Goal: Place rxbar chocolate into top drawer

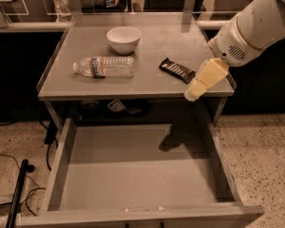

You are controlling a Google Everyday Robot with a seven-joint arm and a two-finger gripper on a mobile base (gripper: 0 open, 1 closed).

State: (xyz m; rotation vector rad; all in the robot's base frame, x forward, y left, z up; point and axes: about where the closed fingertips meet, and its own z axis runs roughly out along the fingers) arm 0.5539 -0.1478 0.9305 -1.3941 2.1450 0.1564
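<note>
My gripper (pixel 194 93) is hanging over the front right corner of the table (pixel 171 37), slanting down and to the left from my white arm (pixel 256 25). It is wide open. The chocolate bar (pixel 177 70) is lying flat on the tabletop just beside it, on its left; I cannot tell whether the two are touching. Farther left, a water bottle (pixel 104 66) is lying on its side, and a white bowl (pixel 123 39) is sitting behind it. Below the table, the drawer (pixel 66 146) is standing pulled out, my shadow falling across its bottom.
</note>
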